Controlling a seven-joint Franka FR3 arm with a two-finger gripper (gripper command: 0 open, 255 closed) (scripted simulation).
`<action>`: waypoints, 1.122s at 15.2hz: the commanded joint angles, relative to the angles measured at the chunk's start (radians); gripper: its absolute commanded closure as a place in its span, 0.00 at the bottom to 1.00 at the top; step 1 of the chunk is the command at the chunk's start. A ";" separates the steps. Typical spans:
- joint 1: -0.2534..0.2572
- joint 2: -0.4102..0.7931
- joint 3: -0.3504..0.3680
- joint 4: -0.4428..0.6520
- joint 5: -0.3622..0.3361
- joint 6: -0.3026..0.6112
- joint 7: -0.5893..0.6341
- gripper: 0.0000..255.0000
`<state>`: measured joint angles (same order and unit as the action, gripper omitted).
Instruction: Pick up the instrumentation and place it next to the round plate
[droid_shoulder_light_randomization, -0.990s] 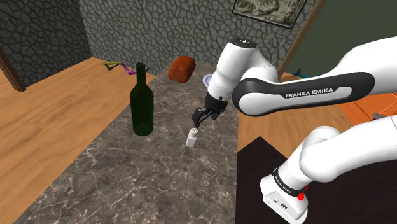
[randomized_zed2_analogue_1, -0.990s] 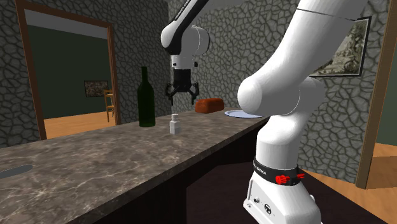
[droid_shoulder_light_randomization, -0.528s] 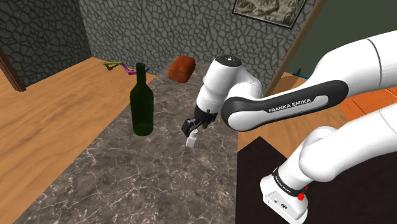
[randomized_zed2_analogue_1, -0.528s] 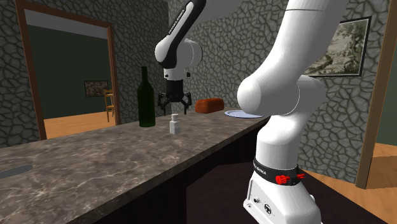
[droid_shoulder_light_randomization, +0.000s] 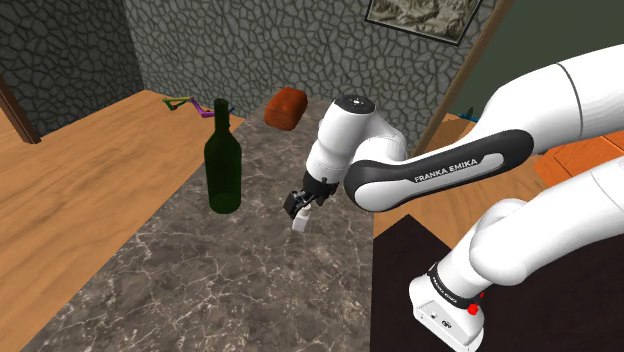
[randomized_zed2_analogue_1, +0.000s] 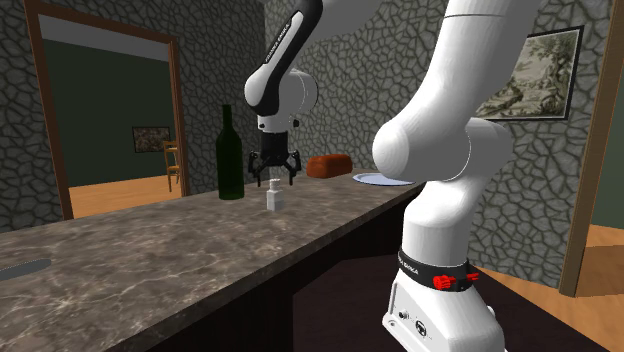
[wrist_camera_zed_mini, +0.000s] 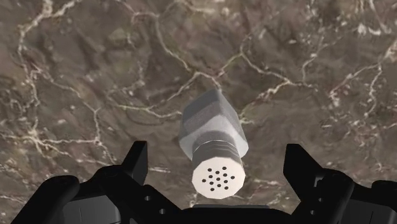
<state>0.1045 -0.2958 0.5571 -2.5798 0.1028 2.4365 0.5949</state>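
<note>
Marbled brown tabletop (droid_shoulder_light_randomization: 200, 280) carries a small grey shaker (wrist_camera_zed_mini: 213, 143), upright, long axis vertical, perforated cap facing up into the gripper (wrist_camera_zed_mini: 216, 159). Gripper sits just above it, fingers wide apart on either side of the cap, no contact. Dark green bottle (droid_shoulder_light_randomization: 222, 160) stands near, contents not discernible. Round plate (randomized_zed2_analogue_1: 380, 180) lies well apart.

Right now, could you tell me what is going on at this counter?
The white arm's black gripper hangs open just above a small pale shaker with a perforated cap, which stands upright on the marble counter. The fingers sit either side of the cap without touching it, so nothing is held yet. A dark green bottle stands nearby. The round plate lies further along the counter, near a brown block.
</note>
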 joint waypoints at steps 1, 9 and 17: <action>0.000 0.000 0.000 0.000 0.000 0.001 0.000 0.00; 0.000 0.000 0.000 0.000 0.000 0.000 0.000 1.00; 0.010 -0.040 -0.016 0.026 0.017 -0.063 -0.018 1.00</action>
<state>0.1117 -0.3262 0.5441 -2.5584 0.1159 2.3872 0.5806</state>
